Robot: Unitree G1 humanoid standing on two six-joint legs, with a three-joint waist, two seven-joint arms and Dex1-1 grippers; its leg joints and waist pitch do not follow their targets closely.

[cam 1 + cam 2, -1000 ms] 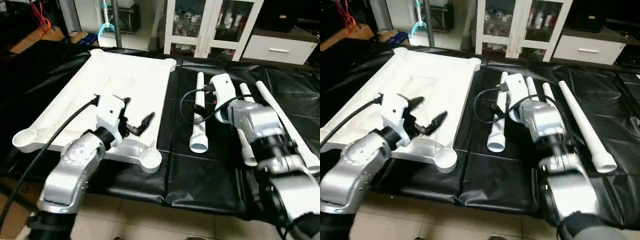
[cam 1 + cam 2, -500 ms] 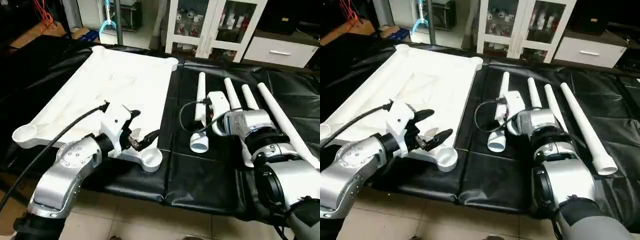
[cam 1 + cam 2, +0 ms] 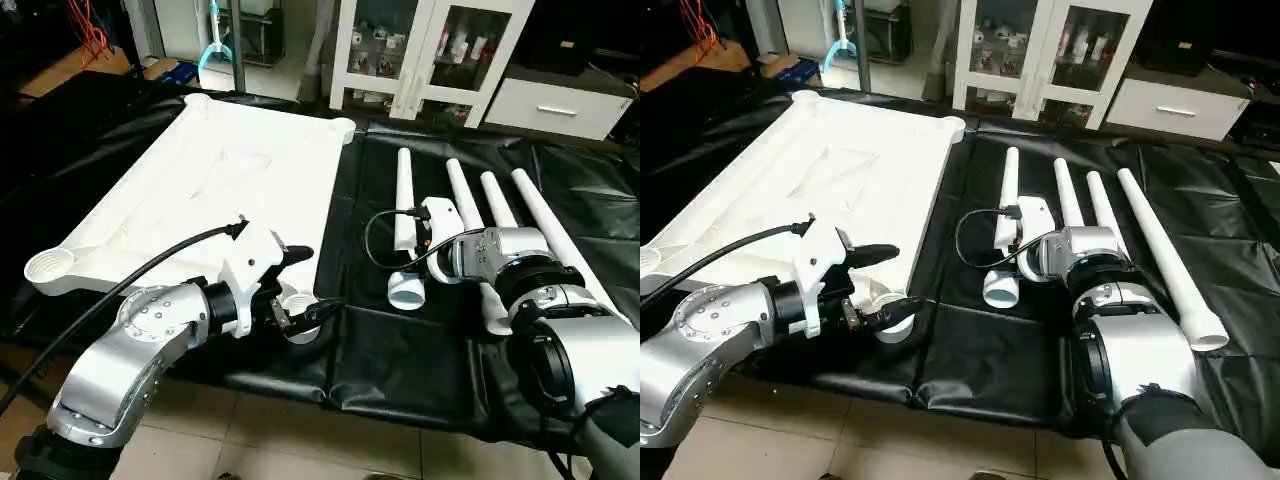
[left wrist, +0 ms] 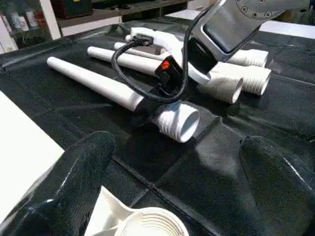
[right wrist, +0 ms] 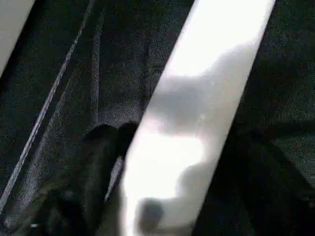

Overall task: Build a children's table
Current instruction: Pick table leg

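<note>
Straddling leg [image 5: 197, 128]: right hand [image 5: 172, 162]

The white table top [image 3: 230, 180] lies underside up on a black sheet [image 3: 400, 340]. The left gripper [image 3: 305, 285] hovers with its fingers spread over the near corner socket [image 3: 297, 325]. 4 white legs [image 3: 403, 195] lie side by side; the right gripper [image 3: 418, 240] rests over the leftmost one.
</note>
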